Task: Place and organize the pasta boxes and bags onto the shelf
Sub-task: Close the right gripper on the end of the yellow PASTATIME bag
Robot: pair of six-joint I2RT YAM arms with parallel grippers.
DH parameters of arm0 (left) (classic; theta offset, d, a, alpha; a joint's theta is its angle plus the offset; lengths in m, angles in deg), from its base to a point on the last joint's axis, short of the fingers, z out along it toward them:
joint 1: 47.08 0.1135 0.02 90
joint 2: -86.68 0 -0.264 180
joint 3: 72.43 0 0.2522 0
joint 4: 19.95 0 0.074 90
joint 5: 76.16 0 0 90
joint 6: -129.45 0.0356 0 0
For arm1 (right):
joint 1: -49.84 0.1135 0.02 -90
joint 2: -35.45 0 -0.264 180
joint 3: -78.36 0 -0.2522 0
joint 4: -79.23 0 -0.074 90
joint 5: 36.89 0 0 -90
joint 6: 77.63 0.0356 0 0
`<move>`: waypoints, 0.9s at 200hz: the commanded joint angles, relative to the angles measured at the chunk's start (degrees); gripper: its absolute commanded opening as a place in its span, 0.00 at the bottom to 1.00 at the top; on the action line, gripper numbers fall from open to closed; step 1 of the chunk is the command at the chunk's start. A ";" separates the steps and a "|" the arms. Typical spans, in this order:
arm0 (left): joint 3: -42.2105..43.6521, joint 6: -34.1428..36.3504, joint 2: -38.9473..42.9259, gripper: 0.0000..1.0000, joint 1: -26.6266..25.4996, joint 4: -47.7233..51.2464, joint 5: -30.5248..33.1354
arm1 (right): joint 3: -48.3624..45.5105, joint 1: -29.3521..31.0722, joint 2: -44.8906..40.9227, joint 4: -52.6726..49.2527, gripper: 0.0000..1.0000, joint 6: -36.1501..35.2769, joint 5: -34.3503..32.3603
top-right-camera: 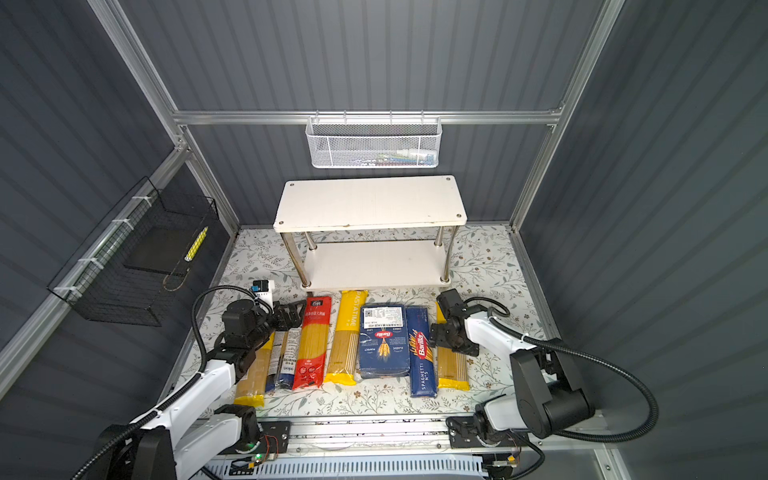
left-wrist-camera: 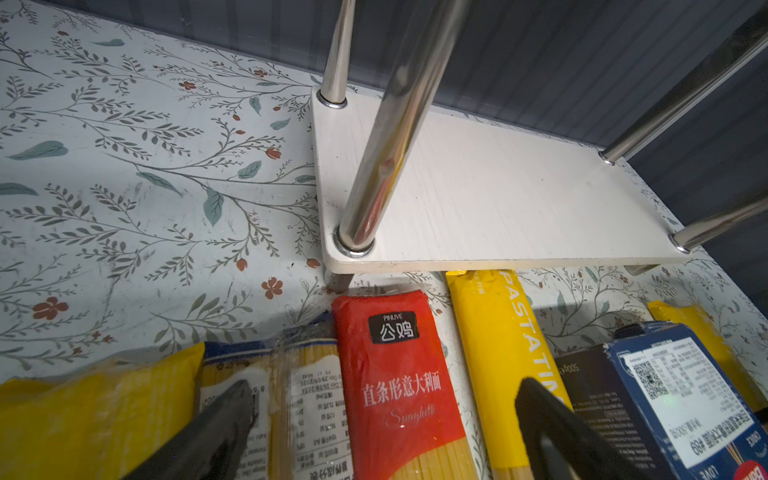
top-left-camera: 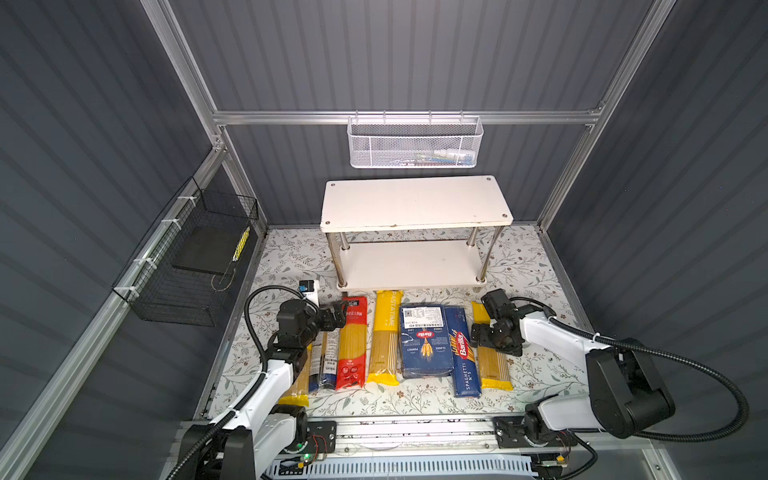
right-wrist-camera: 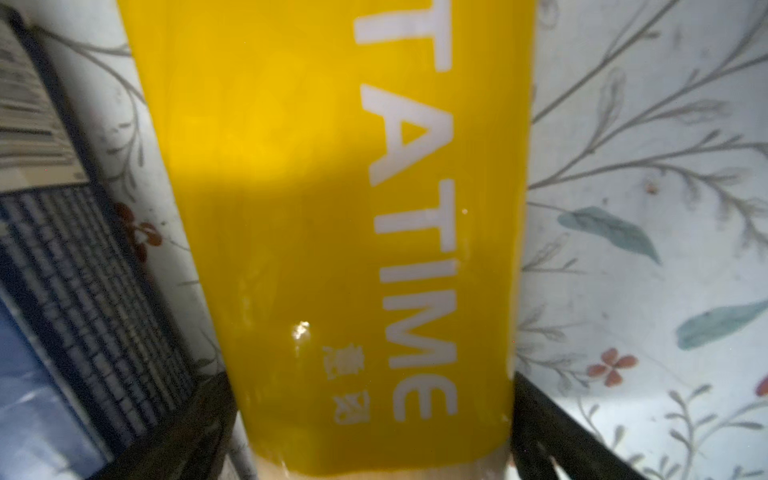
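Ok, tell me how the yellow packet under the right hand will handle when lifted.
The yellow packet shows straight strands through its clear middle, so probably stiff lengthwise but brittle. Its film glints, so it may slip. Long and slim, it would likely tilt if gripped off-centre.

**Seven packs in a row before the shelf**

The shelf [top-left-camera: 415, 203] stands at the back of the table [top-left-camera: 532, 266]. Before it, left to right, lie a plain spaghetti bag [top-left-camera: 297, 390], a labelled bag [top-left-camera: 328, 361], the Pinlive bag [top-left-camera: 352, 345], a PASTATIME bag [top-left-camera: 385, 336], the wide Barilla box [top-left-camera: 424, 343], the SPAGHETTI box [top-left-camera: 464, 353] and a second PASTATIME bag [top-left-camera: 493, 370]. A mesh basket [top-left-camera: 415, 143] hangs above and behind the shelf.
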State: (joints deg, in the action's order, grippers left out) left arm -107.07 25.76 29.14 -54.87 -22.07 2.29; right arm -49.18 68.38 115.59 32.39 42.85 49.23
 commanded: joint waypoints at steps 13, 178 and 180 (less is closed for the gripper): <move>-0.21 1.30 -0.11 1.00 0.21 -0.20 0.50 | 1.69 0.35 -0.07 -2.75 0.99 1.08 -1.63; -0.13 0.75 0.28 1.00 0.23 0.22 2.24 | 5.53 1.89 5.22 -6.49 0.98 0.30 -3.42; -0.14 0.70 0.29 1.00 0.23 0.23 2.24 | 5.52 1.92 5.21 -6.54 0.98 0.31 -3.42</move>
State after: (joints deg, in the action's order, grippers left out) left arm -107.07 25.76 28.92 -54.87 -22.05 3.84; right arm -44.20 70.05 120.38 27.01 42.48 46.24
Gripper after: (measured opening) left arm 0.997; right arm 0.985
